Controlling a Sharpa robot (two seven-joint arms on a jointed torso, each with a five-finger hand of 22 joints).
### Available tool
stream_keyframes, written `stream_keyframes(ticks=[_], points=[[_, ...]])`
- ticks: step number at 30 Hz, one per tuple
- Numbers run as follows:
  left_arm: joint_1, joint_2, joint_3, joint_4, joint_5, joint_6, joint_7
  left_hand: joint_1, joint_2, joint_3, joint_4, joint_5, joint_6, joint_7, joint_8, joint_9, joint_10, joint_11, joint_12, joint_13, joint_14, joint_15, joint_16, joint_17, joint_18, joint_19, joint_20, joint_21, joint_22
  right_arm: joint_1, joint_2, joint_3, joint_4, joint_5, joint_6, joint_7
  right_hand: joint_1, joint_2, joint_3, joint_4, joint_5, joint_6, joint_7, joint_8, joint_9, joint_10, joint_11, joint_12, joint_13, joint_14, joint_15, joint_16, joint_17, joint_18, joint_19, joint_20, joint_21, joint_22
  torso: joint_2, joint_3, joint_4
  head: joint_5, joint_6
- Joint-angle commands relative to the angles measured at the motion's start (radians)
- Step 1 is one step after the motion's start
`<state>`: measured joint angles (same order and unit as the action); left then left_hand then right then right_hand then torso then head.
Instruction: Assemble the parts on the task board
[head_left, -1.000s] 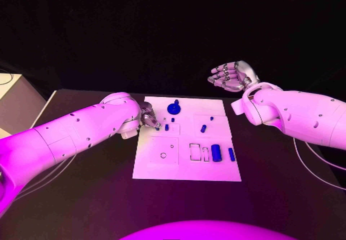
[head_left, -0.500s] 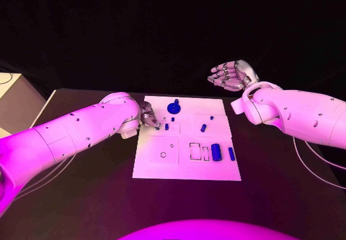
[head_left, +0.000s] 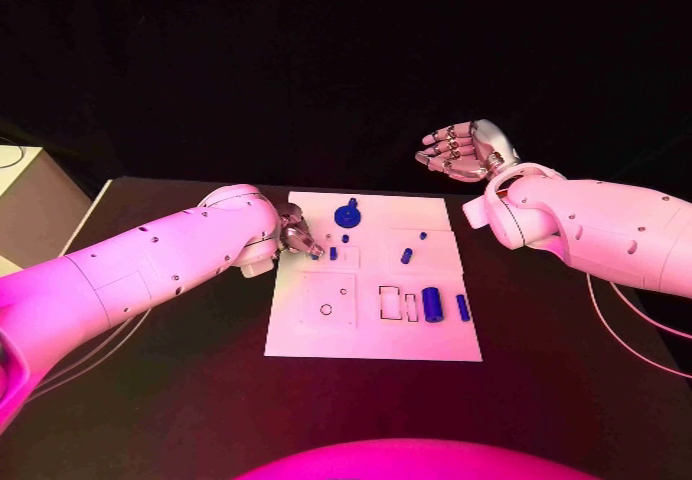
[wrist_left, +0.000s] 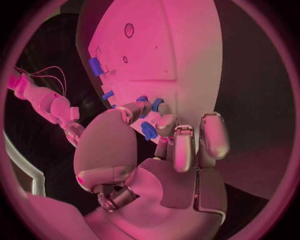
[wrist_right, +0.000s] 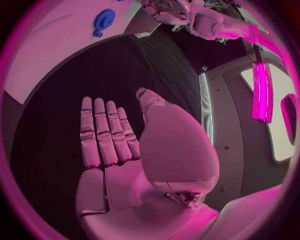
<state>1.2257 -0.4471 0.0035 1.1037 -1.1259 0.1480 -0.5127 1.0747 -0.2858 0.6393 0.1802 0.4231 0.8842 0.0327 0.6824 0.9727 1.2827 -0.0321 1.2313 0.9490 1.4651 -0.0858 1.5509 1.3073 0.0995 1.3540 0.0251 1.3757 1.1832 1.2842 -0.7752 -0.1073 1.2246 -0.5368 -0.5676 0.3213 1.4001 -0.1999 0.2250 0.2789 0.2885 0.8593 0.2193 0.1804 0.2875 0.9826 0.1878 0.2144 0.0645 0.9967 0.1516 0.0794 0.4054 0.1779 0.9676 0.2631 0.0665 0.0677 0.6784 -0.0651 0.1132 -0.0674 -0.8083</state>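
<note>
Two hands are before you, operator, and they stand well apart. Your left hand (head_left: 297, 236) sits low over the left edge of the task board (head_left: 372, 340), near its far end; the left wrist view shows its fingers (wrist_left: 179, 147) curled down at the board with a small blue part (wrist_left: 149, 130) right against the fingertips, but you cannot tell from these pictures whether that part is pinched or merely touched. Your right hand (head_left: 462, 151) hangs raised beyond the board's far right corner, over no part; in the right wrist view its fingers (wrist_right: 104, 132) lie straight and side by side, holding nothing. On the board you see a round blue part (head_left: 348, 214) near the far edge, small blue parts (head_left: 407, 256) in the middle, and a blue cylinder (head_left: 433, 304) with a slimmer blue pin (head_left: 463, 307) just beside it toward the near right. The black table (head_left: 173, 400) lies around the board.
</note>
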Motion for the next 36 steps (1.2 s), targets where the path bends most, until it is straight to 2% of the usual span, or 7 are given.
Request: stream_keyframes(ticks=[1, 7, 10, 12, 15, 30, 36], points=[[-0.008, 0.0, -0.005, 0.003, -0.015, 0.011, -0.011, 0.008, -0.002, -0.01, 0.003, -0.006, 0.001, 0.006, -0.007, -0.002, -0.006, 0.002, -0.003, 0.0, 0.091, 0.0, -0.003, 0.211, -0.013, -0.003, -0.001, -0.004, -0.002, 0.0, -0.001, 0.0, 0.002, -0.004, 0.004, 0.011, 0.0, 0.009, -0.005, 0.001, 0.005, 0.008, 0.03, -0.005, -0.001, 0.001, 0.002, -0.007, 0.0, -0.005, 0.0, -0.004, -0.001, 0.007, -0.008, -0.001, 0.001, -0.002, 0.001, -0.0007, 0.0006, -0.001, 0.0], [-0.008, -0.005, -0.004, 0.004, -0.027, -0.009, -0.02, 0.01, -0.002, -0.026, 0.012, -0.004, 0.001, 0.007, -0.008, -0.002, -0.007, 0.002, -0.002, 0.0, 0.091, 0.001, -0.003, 0.212, -0.013, -0.002, -0.001, -0.004, -0.001, 0.0, -0.001, 0.0, 0.002, -0.004, 0.003, 0.009, 0.0, 0.009, -0.005, 0.001, 0.005, 0.008, 0.03, -0.005, -0.001, 0.001, 0.002, -0.007, -0.001, -0.005, 0.0, -0.005, -0.001, 0.007, -0.008, -0.001, 0.001, -0.002, 0.001, -0.001, 0.0004, -0.001, 0.0], [-0.008, -0.008, -0.004, 0.007, -0.029, -0.017, -0.023, 0.02, 0.0, -0.084, 0.042, -0.004, 0.001, 0.006, -0.008, -0.002, -0.008, 0.004, -0.001, -0.001, 0.091, 0.001, -0.003, 0.212, -0.013, -0.002, -0.001, -0.005, -0.002, -0.001, -0.002, 0.0, 0.002, -0.004, 0.003, 0.009, 0.0, 0.009, -0.006, 0.001, 0.005, 0.008, 0.03, -0.005, -0.001, 0.001, 0.002, -0.007, -0.001, -0.005, 0.0, -0.005, -0.002, 0.007, -0.008, -0.001, 0.001, -0.002, 0.001, -0.0009, 0.0001, -0.001, 0.0], [-0.009, -0.011, -0.004, 0.009, -0.03, -0.023, -0.027, 0.042, 0.004, -0.16, 0.08, -0.005, 0.0, 0.009, -0.009, -0.002, -0.008, 0.004, 0.001, -0.001, 0.091, 0.002, -0.003, 0.212, -0.013, -0.001, 0.0, -0.006, -0.001, -0.001, -0.002, 0.0, 0.002, -0.004, 0.003, 0.009, 0.0, 0.009, -0.006, 0.001, 0.005, 0.008, 0.03, -0.005, -0.001, 0.001, 0.002, -0.007, -0.001, -0.005, 0.0, -0.005, -0.002, 0.007, -0.008, -0.001, 0.001, -0.002, 0.0, -0.0009, 0.0001, -0.001, 0.001], [-0.009, -0.015, -0.003, 0.013, -0.03, -0.03, -0.031, 0.057, 0.011, -0.207, 0.107, -0.006, -0.001, 0.01, -0.01, -0.002, -0.009, 0.005, 0.002, -0.001, 0.091, 0.003, -0.003, 0.212, -0.013, 0.0, 0.0, -0.007, 0.0, -0.002, -0.002, 0.0, 0.002, -0.004, 0.003, 0.009, 0.0, 0.009, -0.006, 0.002, 0.006, 0.008, 0.03, -0.005, -0.001, 0.001, 0.002, -0.007, -0.001, -0.006, 0.0, -0.005, -0.002, 0.007, -0.008, -0.001, 0.0, -0.002, 0.0, -0.0012, 0.0003, -0.001, 0.001], [-0.009, -0.046, 0.001, 0.05, -0.02, -0.059, -0.04, 0.036, 0.038, -0.325, 0.113, -0.013, -0.005, 0.013, -0.013, -0.003, -0.011, 0.009, 0.004, -0.003, 0.091, 0.006, -0.003, 0.212, -0.013, 0.001, 0.001, -0.007, 0.002, -0.005, -0.002, 0.0, 0.003, -0.016, 0.004, 0.008, 0.0, 0.01, -0.006, 0.001, 0.007, 0.008, 0.03, -0.006, -0.001, 0.001, 0.002, -0.007, -0.001, -0.008, 0.001, -0.006, -0.004, 0.006, -0.01, 0.0, 0.0, -0.002, 0.0, -0.0016, 0.0016, 0.002, 0.007], [-0.009, -0.067, 0.011, 0.08, 0.002, -0.069, -0.04, 0.065, 0.052, -0.369, 0.112, -0.005, -0.032, 0.021, -0.019, -0.003, -0.043, 0.015, -0.016, -0.04, 0.086, 0.011, -0.009, 0.199, -0.01, -0.01, 0.005, -0.018, -0.015, -0.007, -0.001, 0.0, 0.001, -0.017, 0.005, 0.007, 0.0, 0.01, -0.007, 0.001, 0.007, 0.009, 0.03, -0.006, -0.001, 0.001, 0.002, -0.007, -0.001, -0.009, 0.001, -0.007, -0.004, 0.006, -0.011, 0.0, 0.0, -0.002, 0.002, -0.0011, -0.0007, 0.006, 0.012]])
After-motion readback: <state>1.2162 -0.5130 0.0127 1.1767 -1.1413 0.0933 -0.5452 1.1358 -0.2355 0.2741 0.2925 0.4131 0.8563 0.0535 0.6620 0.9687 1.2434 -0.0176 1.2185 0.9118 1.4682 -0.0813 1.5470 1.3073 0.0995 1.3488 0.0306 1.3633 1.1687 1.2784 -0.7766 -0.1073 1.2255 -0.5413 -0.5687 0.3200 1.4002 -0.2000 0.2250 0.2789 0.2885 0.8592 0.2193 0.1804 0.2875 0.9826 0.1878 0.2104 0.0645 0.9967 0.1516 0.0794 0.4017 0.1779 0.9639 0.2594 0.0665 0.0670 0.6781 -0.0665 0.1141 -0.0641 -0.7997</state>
